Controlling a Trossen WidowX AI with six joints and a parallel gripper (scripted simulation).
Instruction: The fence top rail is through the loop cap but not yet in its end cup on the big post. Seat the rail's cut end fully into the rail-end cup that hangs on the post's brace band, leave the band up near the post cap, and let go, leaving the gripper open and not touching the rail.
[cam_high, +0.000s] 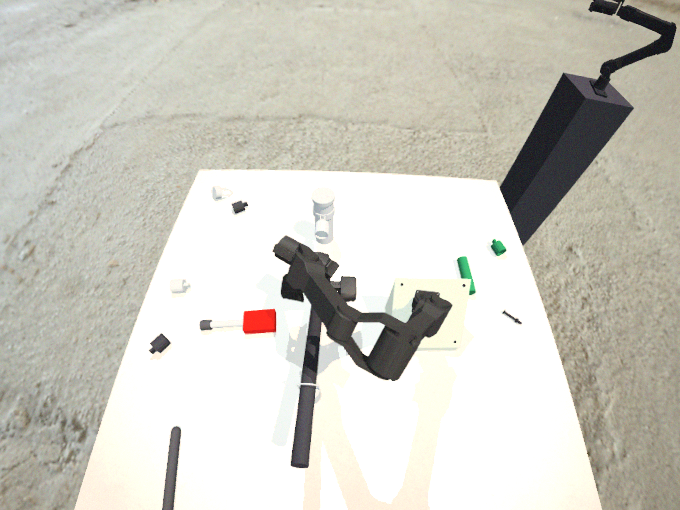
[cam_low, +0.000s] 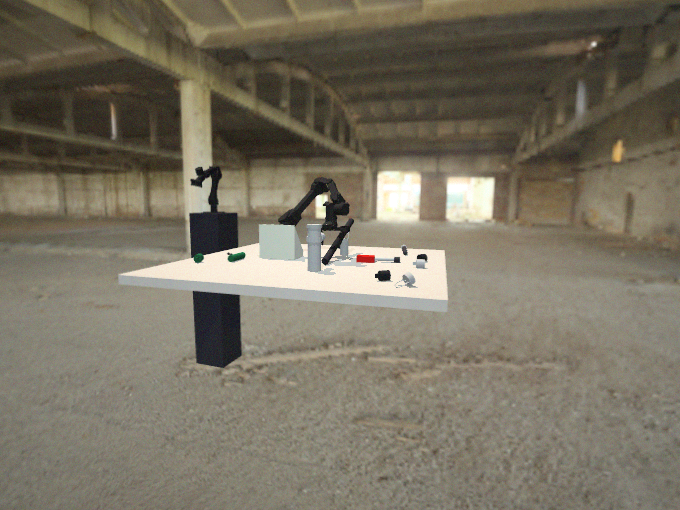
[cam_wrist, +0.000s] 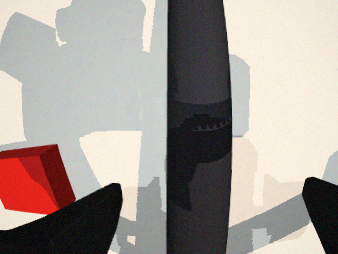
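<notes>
The big post (cam_high: 324, 218) (cam_low: 313, 256) stands upright, with its band and rail-end cup (cam_high: 321, 229) high up near the post cap (cam_high: 322, 196). The dark rail (cam_high: 304, 417) (cam_low: 337, 241) (cam_wrist: 200, 60) passes through the loop cap (cam_high: 308, 385) on the smaller post. It slopes: its end by the big post is low near the table, outside the cup, and its other end is raised. My gripper (cam_high: 319, 288) (cam_wrist: 218, 192) is open and empty, above the rail's part nearer the big post. In the wrist view its fingers show on either side of the rail. Contact is not visible; the arm hides the low end in the top view.
The pale arm base block (cam_high: 433, 334) (cam_low: 277, 241) stands beside the rail. A red-handled tool (cam_high: 259, 321) (cam_low: 365, 258) (cam_wrist: 30, 185) lies on the rail's other side. A green tube (cam_high: 465, 271), small caps and another dark rod (cam_high: 172, 466) lie around the table.
</notes>
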